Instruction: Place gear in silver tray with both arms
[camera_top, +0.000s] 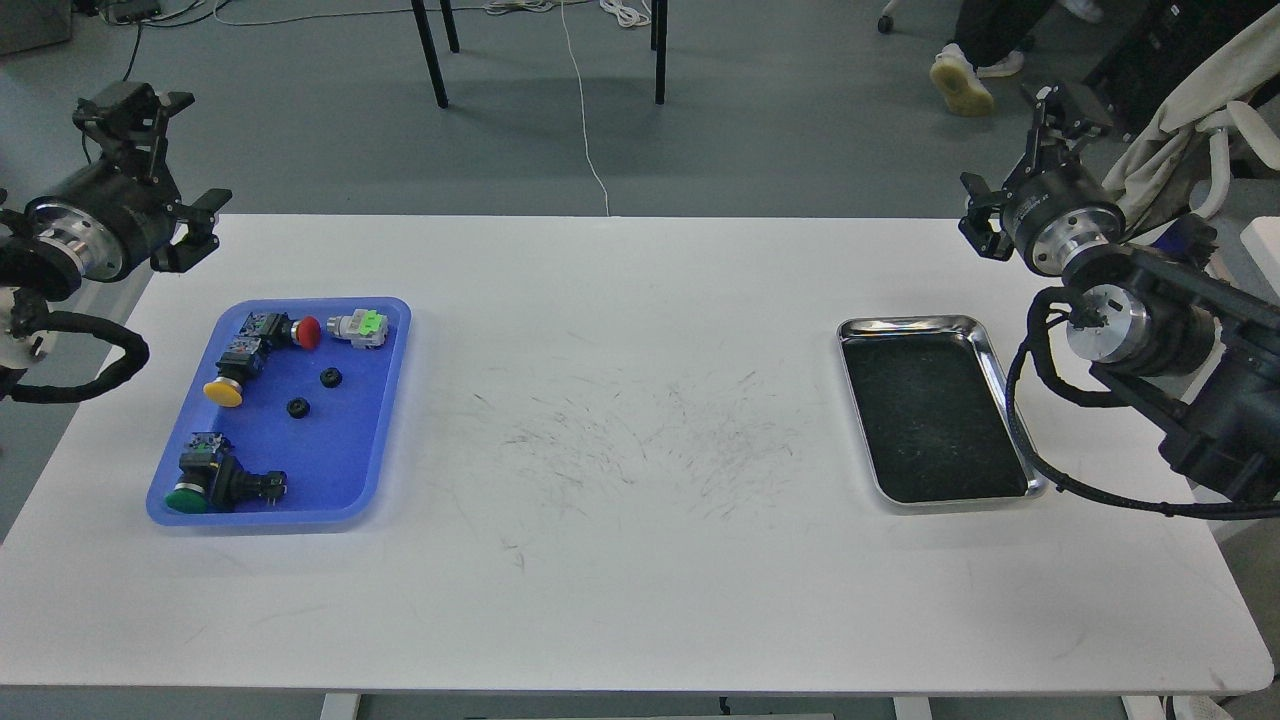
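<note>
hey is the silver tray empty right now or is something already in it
Empty. The silver tray shows only its bare, dark scuffed floor inside the rim; the two small black gears lie in the blue tray.

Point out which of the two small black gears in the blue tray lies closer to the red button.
The upper gear, nearer the tray's far right side. The other gear lies lower left, closer to the yellow button.
</note>
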